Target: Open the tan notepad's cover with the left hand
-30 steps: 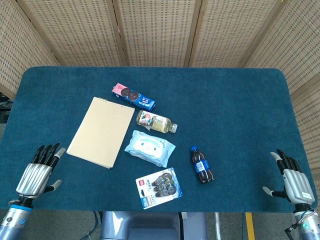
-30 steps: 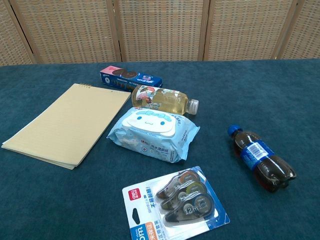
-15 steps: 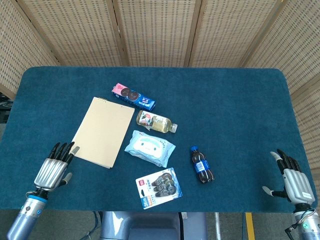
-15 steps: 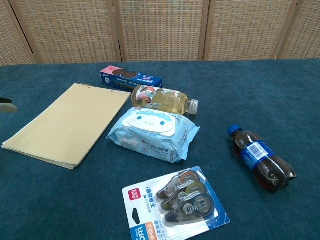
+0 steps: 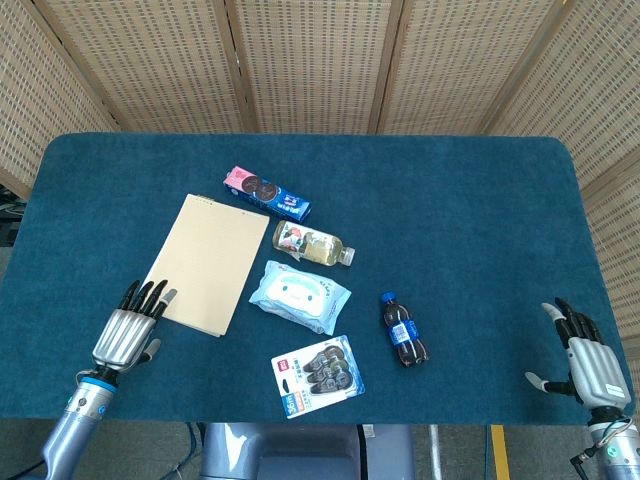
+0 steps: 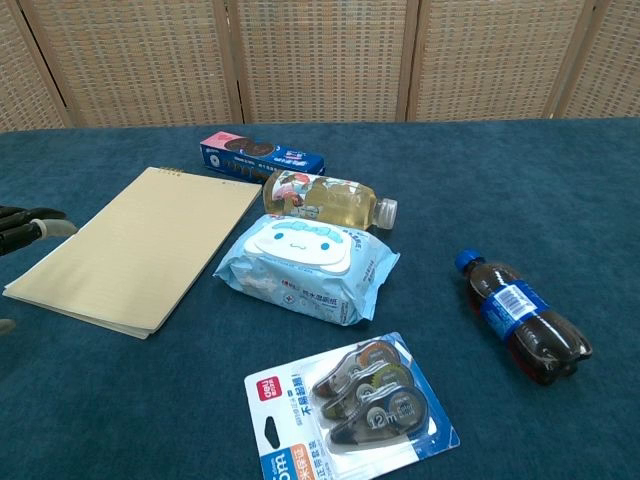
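tan notepad lies closed at left of frame; left hand, fingers spread and empty, hovers by its lower corner.

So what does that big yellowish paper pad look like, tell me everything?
The tan rectangular paper notepad lies flat and closed on the blue cloth table, turned at a slant. Its cover looks plain, with faint lines in the chest view, and small binding holes run along its far short edge. The page stack shows at the near edge. The robot's left hand is open, with fingertips right at the near left corner; actual contact can't be confirmed.
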Robot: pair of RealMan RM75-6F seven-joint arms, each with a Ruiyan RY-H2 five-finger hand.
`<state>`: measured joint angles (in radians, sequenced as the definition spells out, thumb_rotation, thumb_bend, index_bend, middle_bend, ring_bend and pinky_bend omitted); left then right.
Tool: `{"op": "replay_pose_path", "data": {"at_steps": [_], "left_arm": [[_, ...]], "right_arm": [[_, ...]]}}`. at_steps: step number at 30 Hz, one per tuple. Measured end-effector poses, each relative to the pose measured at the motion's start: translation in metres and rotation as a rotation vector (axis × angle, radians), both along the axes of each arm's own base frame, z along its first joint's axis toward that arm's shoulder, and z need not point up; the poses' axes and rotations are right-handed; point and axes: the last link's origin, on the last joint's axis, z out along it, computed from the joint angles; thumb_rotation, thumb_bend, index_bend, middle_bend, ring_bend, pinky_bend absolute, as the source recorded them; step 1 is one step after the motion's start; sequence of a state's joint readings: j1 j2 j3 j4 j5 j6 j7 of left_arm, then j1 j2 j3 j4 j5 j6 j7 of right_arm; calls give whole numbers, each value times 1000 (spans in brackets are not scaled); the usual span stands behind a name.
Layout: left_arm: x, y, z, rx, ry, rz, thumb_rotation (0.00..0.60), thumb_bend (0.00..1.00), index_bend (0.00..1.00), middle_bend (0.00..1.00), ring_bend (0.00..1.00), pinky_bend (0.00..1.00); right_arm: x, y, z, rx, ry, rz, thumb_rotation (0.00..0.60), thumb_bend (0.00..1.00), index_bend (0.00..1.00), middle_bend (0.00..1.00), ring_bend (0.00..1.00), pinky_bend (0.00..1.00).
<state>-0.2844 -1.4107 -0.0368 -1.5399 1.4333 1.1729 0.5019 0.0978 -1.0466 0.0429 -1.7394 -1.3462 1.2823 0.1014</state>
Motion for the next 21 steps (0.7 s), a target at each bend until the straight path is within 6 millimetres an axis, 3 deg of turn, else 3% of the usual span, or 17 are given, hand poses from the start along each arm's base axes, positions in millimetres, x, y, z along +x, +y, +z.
{"op": "replay_pose_path", "data": {"at_steps": [21], "left_arm": [[-8, 21, -19, -4, 32, 23, 600, 334, 32, 0, 0, 0]], "right_arm": [[0, 0, 0, -2, -1, 1, 600, 156, 57, 0, 0, 0]]}}
